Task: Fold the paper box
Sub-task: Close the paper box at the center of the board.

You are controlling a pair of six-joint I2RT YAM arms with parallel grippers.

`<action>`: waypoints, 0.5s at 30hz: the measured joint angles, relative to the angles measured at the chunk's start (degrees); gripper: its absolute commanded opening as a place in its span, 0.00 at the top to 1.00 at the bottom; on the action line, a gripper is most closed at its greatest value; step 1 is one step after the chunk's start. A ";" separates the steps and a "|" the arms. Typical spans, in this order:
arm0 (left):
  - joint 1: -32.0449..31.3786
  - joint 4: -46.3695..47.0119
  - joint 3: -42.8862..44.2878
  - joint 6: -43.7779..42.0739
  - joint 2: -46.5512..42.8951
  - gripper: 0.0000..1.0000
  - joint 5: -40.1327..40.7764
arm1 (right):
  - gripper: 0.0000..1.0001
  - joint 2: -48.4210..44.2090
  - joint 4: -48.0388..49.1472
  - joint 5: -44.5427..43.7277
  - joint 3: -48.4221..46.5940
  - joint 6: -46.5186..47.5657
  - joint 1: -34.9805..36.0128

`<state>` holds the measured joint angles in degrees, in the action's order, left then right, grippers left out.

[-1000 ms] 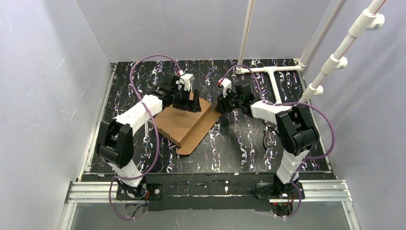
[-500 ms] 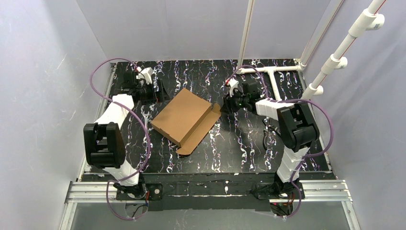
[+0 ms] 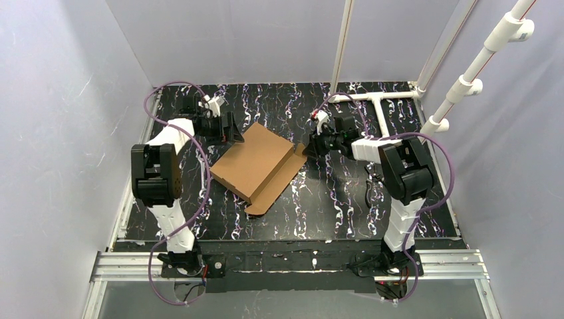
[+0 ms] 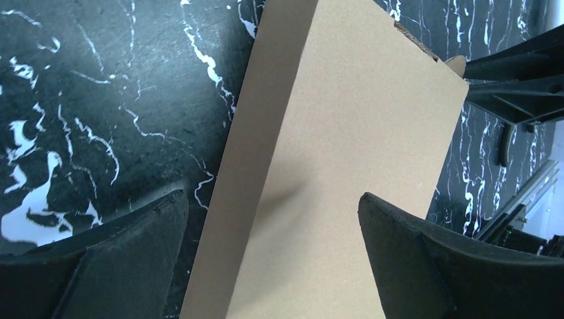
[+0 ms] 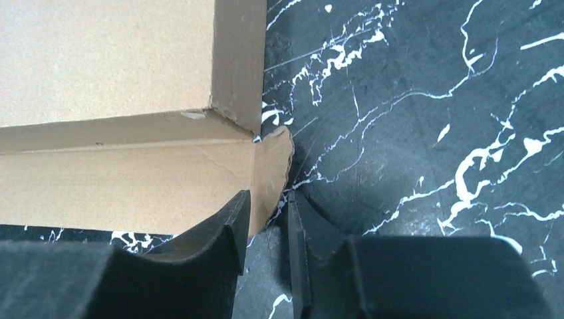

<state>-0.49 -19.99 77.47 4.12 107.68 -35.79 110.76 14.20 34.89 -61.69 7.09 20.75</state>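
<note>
The paper box [image 3: 249, 159] lies folded flat-topped in the middle of the black marbled table, with a long flap [image 3: 276, 181] open along its right side. My left gripper [image 3: 229, 127] is open at the box's far left edge; in the left wrist view [image 4: 273, 206] its jaws stand wide apart astride the box's edge, touching nothing. My right gripper [image 3: 306, 149] is at the box's far right corner. In the right wrist view [image 5: 266, 199] its jaws are nearly together on the rounded tab [image 5: 274, 163] of the box [image 5: 106, 66].
A white pipe frame [image 3: 376, 98] stands at the back right. Purple walls close in the left, back and right sides. A purple cable [image 3: 203, 179] loops beside the left arm. An aluminium rail [image 3: 299, 260] runs along the near edge.
My left gripper moved away from above the box top, swung out to the far left corner, then came back to the box's far left edge, open. The right gripper stayed at the tab.
</note>
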 measured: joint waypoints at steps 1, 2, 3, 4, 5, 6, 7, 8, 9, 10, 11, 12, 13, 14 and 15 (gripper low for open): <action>0.00 -0.17 0.52 -0.42 0.70 0.02 -0.90 | 0.66 0.17 0.61 0.26 -0.04 -0.20 0.00; 0.00 -0.28 0.96 -0.76 1.31 0.02 -1.64 | 0.66 0.33 1.20 0.61 -0.04 -0.39 0.00; 0.00 -0.39 1.29 -1.11 1.77 0.02 -2.58 | 0.69 0.46 1.62 1.07 -0.04 -0.59 0.00; -0.02 -0.44 1.51 -1.51 2.25 0.02 -3.52 | 0.73 0.63 2.12 1.51 -0.09 -0.79 0.00; -0.02 -0.59 1.77 -1.81 2.71 0.03 -4.63 | 0.77 0.87 2.56 1.92 -0.24 -0.87 0.00; -0.04 -0.66 1.99 -2.05 3.19 0.04 -5.66 | 0.82 1.22 2.97 2.60 -0.50 -0.96 0.00; -0.11 -0.76 2.19 -2.19 3.58 0.05 -6.47 | 0.88 1.53 3.50 3.06 -0.61 -0.94 0.00; -0.17 -0.79 2.27 -2.29 4.00 0.05 -7.34 | 0.92 1.75 3.91 3.58 -0.61 -0.92 0.00; -0.28 -0.92 2.32 -2.75 4.33 0.06 -8.26 | 0.95 1.81 4.13 4.20 -0.61 -0.83 0.00; -0.39 -1.01 2.32 -3.06 4.48 0.07 -8.66 | 0.98 1.84 4.31 4.79 -0.52 -0.70 0.00; -0.57 -1.14 2.32 -3.48 4.57 0.07 -9.14 | 0.99 1.79 4.68 5.44 -0.37 -0.59 0.00; -0.76 -1.25 2.32 -3.82 4.59 0.08 -9.55 | 0.99 1.77 4.98 5.88 -0.24 -0.44 0.02; -1.05 -1.27 2.38 -4.20 4.59 0.08 -9.99 | 0.99 1.77 5.51 6.19 0.11 -0.35 0.04; -1.40 -1.27 2.54 -4.48 4.59 0.09 -10.16 | 0.99 1.64 5.77 6.32 0.55 -0.37 0.07; -1.81 -1.27 2.75 -4.74 4.59 0.09 -10.19 | 0.99 1.36 6.01 6.38 1.20 -0.57 0.13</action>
<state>-2.31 -21.26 80.23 -0.62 112.27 -45.98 112.12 20.21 41.28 -60.49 6.52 20.88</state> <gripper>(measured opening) 0.922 0.031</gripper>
